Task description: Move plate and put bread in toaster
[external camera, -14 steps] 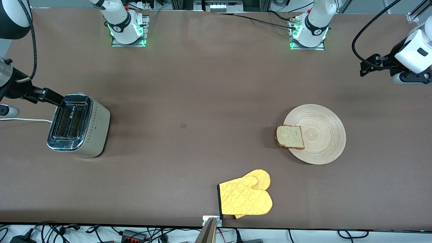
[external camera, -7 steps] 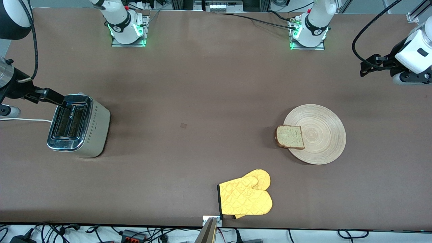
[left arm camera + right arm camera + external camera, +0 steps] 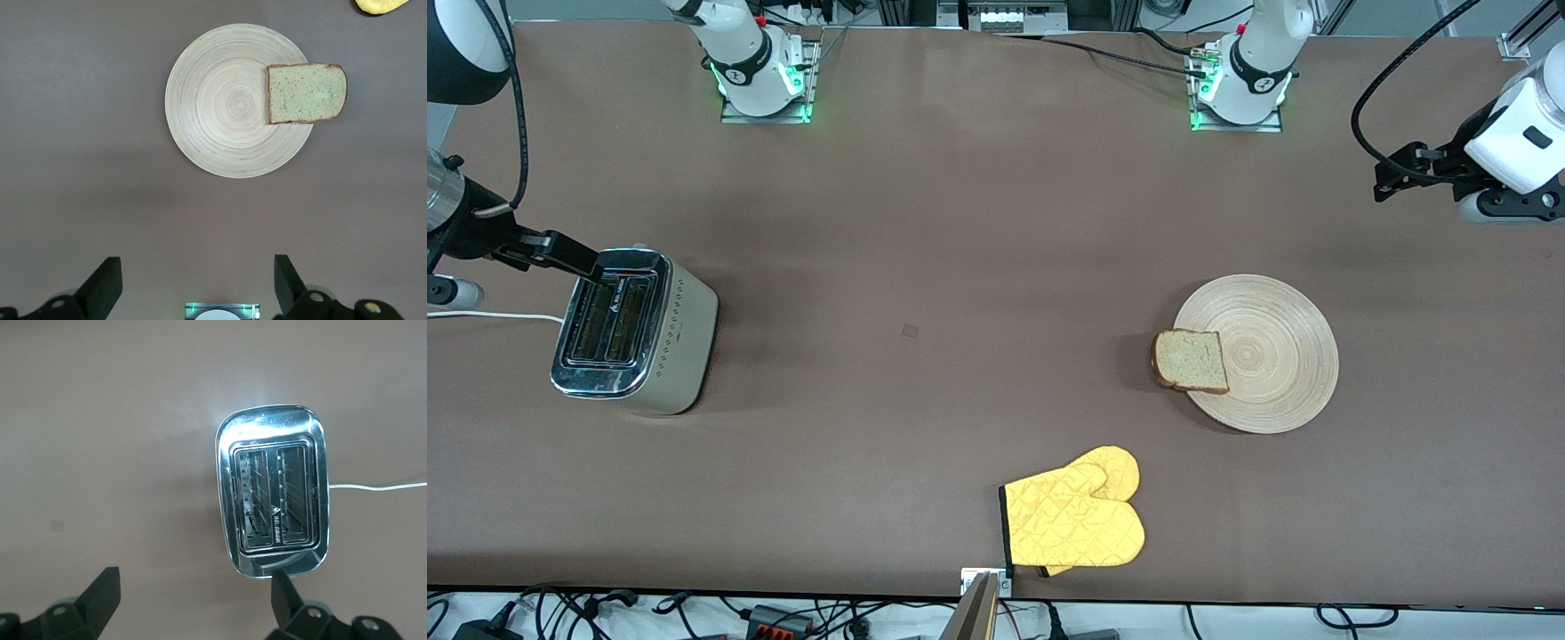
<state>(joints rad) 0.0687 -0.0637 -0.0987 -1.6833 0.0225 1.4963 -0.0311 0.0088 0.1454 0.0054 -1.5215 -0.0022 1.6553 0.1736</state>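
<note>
brown table (image 3: 978, 222) bears bread (image 3: 1190, 361) overlapping plate (image 3: 1272, 354); both claws spread, empty

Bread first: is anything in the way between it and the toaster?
Nothing visible. The bread lies half on the plate; bare table runs from there to the toaster. The yellow mitt lies nearer the camera, off that line. The toaster's slots look empty.

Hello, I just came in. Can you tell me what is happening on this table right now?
Nothing is held at present. The bread lies on the edge of the plate, partly overhanging the table. The toaster stands at the right arm's end, both slots empty. The left gripper hangs open above the table near the plate. The right gripper is open above the toaster. A yellow oven mitt lies nearer the camera.
</note>
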